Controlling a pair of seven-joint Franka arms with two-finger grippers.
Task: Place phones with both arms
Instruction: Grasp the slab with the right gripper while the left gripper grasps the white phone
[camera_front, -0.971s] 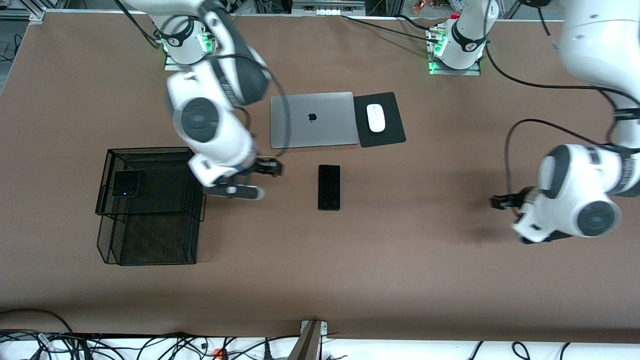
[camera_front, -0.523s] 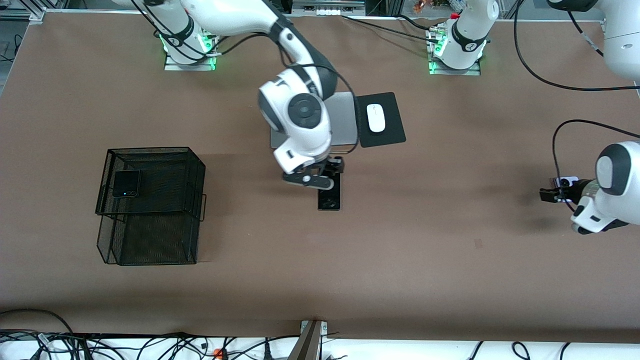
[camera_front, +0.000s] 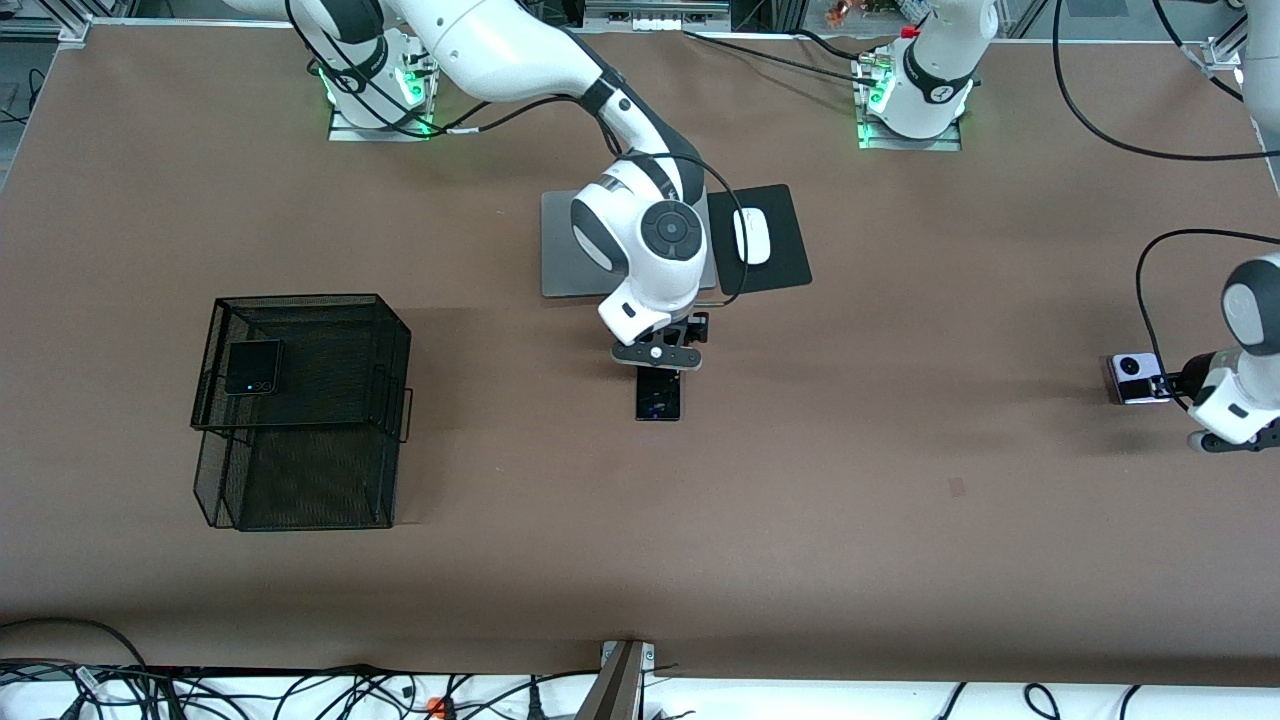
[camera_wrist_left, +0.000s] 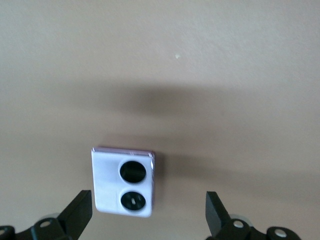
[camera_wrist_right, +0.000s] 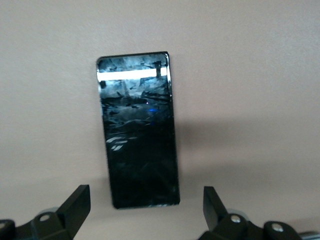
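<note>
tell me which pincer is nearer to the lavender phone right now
Left. The left pincer hangs open right over the lavender phone at the left arm's end of the table. The right pincer is open over the long black phone near the table's middle.

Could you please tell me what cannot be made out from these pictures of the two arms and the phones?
- Slim black phone: front view, its laptop-side end is hidden under the right gripper.
- Silver laptop: front view, mostly covered by the right arm.
- Left gripper: front view, its arm is cut off by the edge beside the lavender-white phone.
</note>
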